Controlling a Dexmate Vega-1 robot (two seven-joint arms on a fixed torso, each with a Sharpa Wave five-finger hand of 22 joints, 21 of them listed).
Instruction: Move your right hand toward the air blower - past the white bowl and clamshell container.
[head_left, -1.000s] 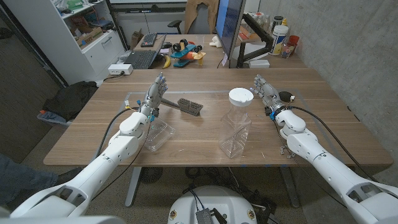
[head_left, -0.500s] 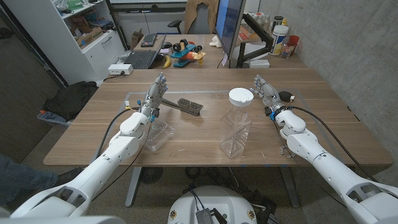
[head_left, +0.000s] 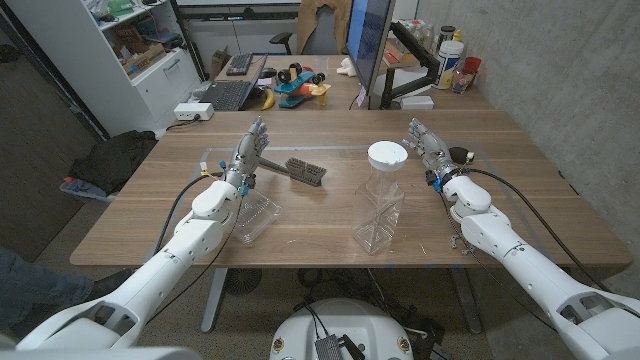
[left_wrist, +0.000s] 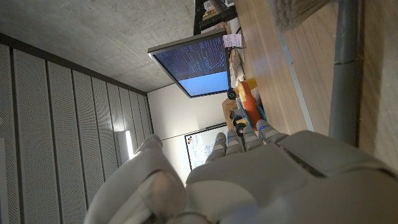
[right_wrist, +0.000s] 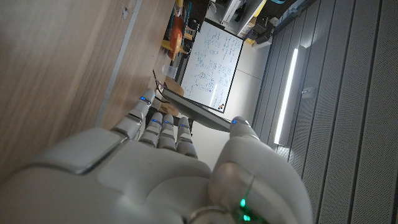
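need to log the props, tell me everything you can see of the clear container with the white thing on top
The clear container is a see-through, thin-walled plastic box that stands upright near the table's middle, narrower at the top than at its base. A white bowl, round and opaque, sits on its top like a cap. Nothing can be seen inside it; the wood shows through its walls. It rests on the tabletop, and neither hand touches it: the right hand stands to its right, apart from it.

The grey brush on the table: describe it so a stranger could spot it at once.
On the wooden table, look just to the right of the left robot hand, on its inner side. The brush lies flat there, the only dark grey bristled thing among clear plastic containers.
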